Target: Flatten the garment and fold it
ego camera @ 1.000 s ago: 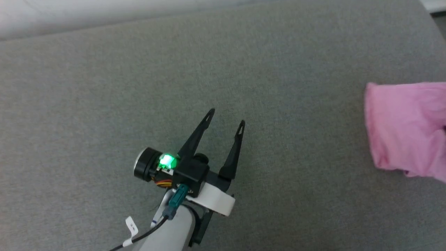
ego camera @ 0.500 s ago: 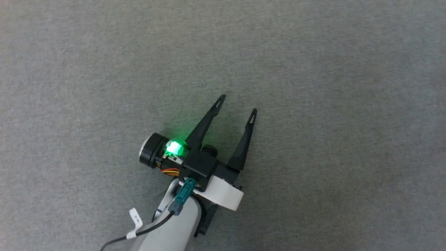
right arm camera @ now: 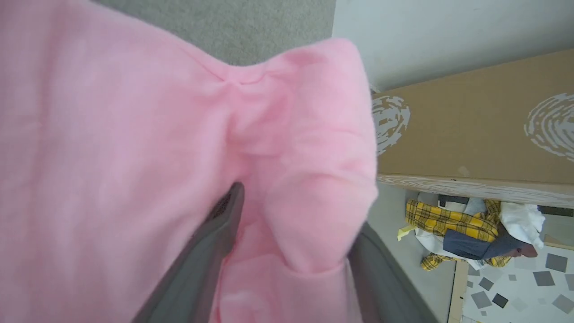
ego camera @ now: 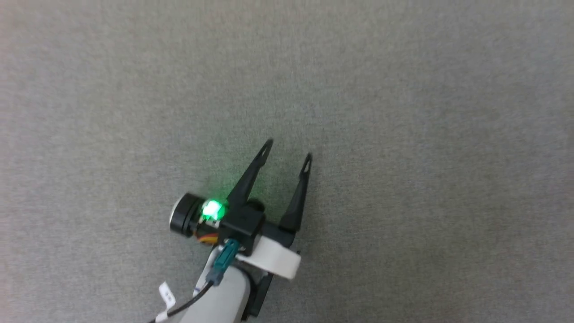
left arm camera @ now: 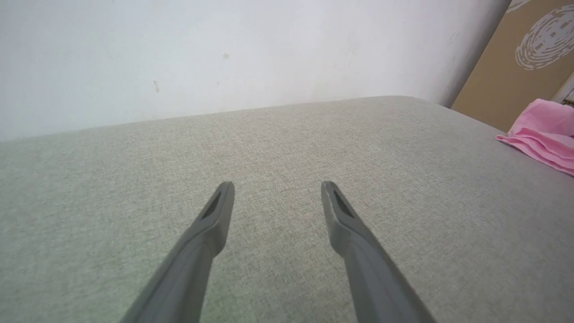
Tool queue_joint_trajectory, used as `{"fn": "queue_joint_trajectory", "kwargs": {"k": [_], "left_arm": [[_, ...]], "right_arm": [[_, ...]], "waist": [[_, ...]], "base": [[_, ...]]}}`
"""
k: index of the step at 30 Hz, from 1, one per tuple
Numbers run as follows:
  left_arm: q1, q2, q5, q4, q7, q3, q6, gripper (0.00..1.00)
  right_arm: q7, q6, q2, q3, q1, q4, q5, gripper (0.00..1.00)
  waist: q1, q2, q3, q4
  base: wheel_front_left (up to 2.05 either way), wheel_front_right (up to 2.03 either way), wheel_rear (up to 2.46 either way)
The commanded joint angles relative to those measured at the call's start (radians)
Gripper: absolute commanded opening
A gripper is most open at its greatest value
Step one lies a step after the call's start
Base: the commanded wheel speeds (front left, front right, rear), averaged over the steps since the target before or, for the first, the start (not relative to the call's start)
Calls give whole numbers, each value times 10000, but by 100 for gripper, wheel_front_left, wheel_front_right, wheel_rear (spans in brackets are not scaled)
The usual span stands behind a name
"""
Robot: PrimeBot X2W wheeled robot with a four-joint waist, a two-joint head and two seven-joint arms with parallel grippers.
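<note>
- Fingers of your left gripper [ego camera: 288, 150] are standing spread and empty over the grey cushion [ego camera: 403, 112], spread as they were a second ago.
- Your right gripper [right arm camera: 293, 215] is sitting draped in the garment [right arm camera: 134, 134]; it is open, not clamping.
- The garment is lying bunched well right of the left gripper, its long axis unreadable.
- The head camera has been shifting meanwhile.
</note>
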Motion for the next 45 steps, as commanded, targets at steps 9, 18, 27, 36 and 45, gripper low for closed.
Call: {"fn": "queue_joint_trajectory", "kwargs": {"k": [9, 18, 27, 36, 45], "left_arm": [[1351, 177, -497, -247, -5, 813, 158, 100], [2329, 311, -988, -447, -5, 2131, 244, 100], [2896, 254, -1160, -560, -5, 2891, 372, 100], [3298, 121, -1073, -745, -5, 3117, 342, 100], [3776, 25, -868, -576, -5, 2960, 354, 100]], "right_arm": [[-487, -19, 378, 681, -737, -1165, -69, 100], [-1503, -19, 1938, -1113, -236, -3001, 379, 100], [-1929, -19, 4400, -4749, 2777, -5601, -500, 100], [-2031, -19, 7896, -6695, 6224, -8312, -1769, 100], [-2069, -19, 8824, -6443, 7639, -8825, -2530, 100]], "waist": [[0, 0, -3284, -346], [0, 0, -4610, -117], [0, 0, -5050, 282], [0, 0, -5208, 654], [0, 0, -5342, 795]], "base": [[0, 0, 0], [0, 0, 0], [0, 0, 0], [0, 0, 0], [0, 0, 0]]}}
